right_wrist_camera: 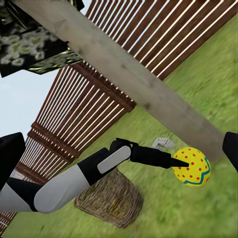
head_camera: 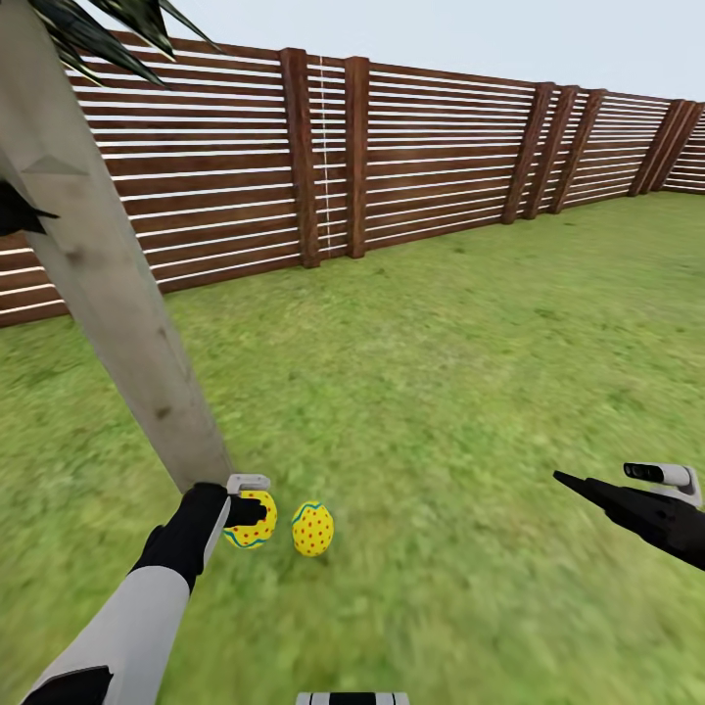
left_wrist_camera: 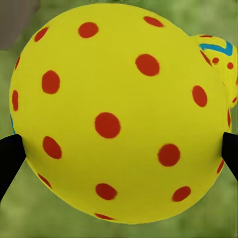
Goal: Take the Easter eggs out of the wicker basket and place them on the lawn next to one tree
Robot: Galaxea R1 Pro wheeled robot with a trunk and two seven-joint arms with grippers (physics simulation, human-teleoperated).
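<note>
While your left gripper grips a dotted egg low over the lawn at the tree trunk foot, just beside the egg already resting there, release straight down; right gripper, empty, sits well apart, spread unclear.

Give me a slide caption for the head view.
Left gripper holds a dotted egg beside a second egg at the tree trunk.

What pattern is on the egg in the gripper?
Yellow egg with red dots, plus a blue zigzag band; clearest in the right wrist view.
</note>
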